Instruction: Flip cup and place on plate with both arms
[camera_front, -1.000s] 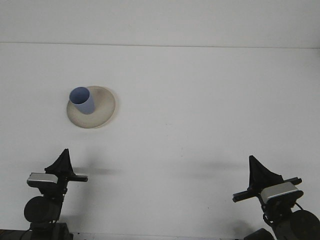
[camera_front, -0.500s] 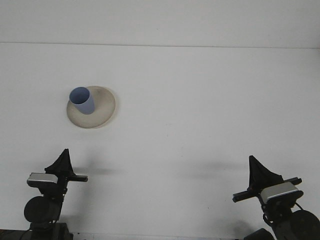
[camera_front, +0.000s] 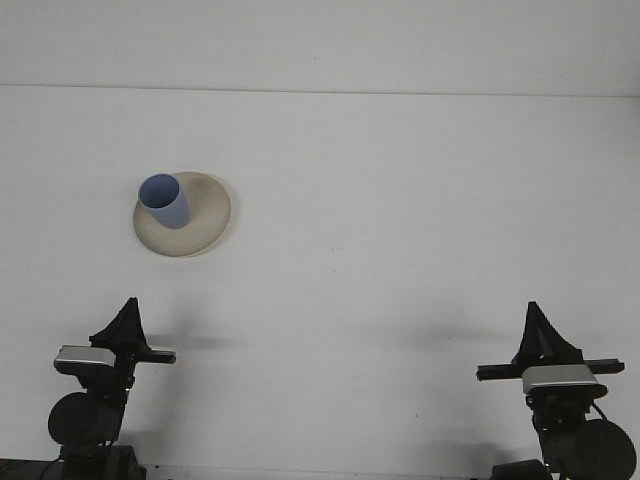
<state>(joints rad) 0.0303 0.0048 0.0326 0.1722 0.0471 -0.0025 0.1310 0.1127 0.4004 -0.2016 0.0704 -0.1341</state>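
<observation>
White tabletop (camera_front: 400, 200) fills the view, meeting a pale back wall along a faint horizontal line near the top.

Left side, low: the left gripper (camera_front: 128, 312) sits at the near edge of the table, its dark fingers drawn together into a single upward point. No gap shows between them, so they read as closed, and nothing is held. A silver block and a short black crossbar sit just below the fingers, above a rounded black joint. The arm stands roughly upright, aimed away from the viewer toward the far side of the table.

Left of centre, farther back: a beige plate (camera_front: 205, 215) lies flat on the table. On its left half stands a blue cup (camera_front: 165, 200), mouth up, with the open rim turned toward the camera and slightly leftward. Its long axis runs nearly vertical and appears to lean up and to the left in this view; the base rests on the plate.

Right side, low: the right gripper (camera_front: 541, 322) mirrors the other, with dark fingers meeting in a peak, closed on nothing. Its black crossbar lies level, the silver block squarely beneath it, and the arm faces straight ahead. Both grippers are well apart from the plate and cup.
</observation>
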